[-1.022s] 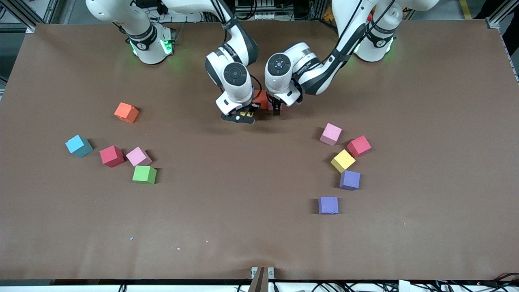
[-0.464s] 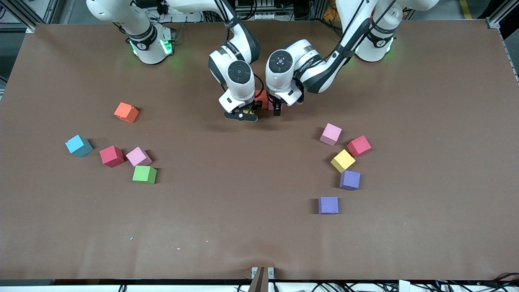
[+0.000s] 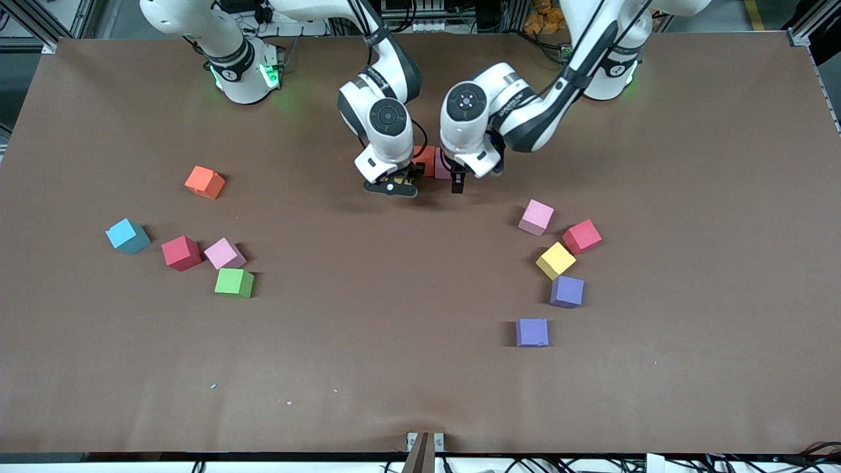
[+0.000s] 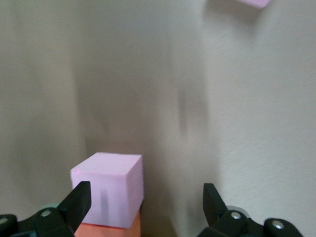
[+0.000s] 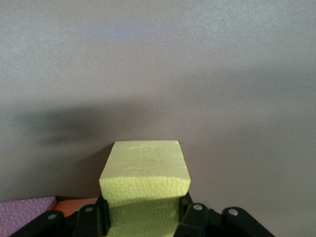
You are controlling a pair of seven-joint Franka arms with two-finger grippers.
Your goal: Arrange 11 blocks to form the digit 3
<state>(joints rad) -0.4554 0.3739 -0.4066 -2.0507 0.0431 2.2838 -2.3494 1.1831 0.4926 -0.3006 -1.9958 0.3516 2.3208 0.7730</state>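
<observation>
Brown matte table (image 3: pixel 420 368) fills the scene, with both robot bases along its upper edge and loose foam blocks scattered toward each end.

At the middle, close to the bases, the digit 3 has barely begun: an orange block (image 3: pixel 424 159) and a pink block (image 3: pixel 442 165) sit touching side by side.

The left gripper (image 3: pixel 457 182) hangs just beside the pink block, on the side toward the left arm's end. Its fingers are spread wide and hold nothing. Half a second ago it stood directly over that pink block; it has since drawn away, so the pink block looks freshly released and placed.

The right gripper (image 3: pixel 396 184) hovers next to the orange block, pinching a yellow block (image 5: pixel 144 185) between its fingers. It has hardly moved over the last second, and appears to be waiting to set the yellow block into the row.

Toward the right arm's end lie orange (image 3: pixel 204 182), blue (image 3: pixel 127 236), red (image 3: pixel 181 253), pink (image 3: pixel 225 253) and green (image 3: pixel 234 282) blocks. Toward the left arm's end lie pink (image 3: pixel 536 217), red (image 3: pixel 581 236), yellow (image 3: pixel 556 260) and two purple blocks (image 3: pixel 567 292), (image 3: pixel 532 332).

Judging by this, only two cubes are down and most of the numeral remains to be built.
</observation>
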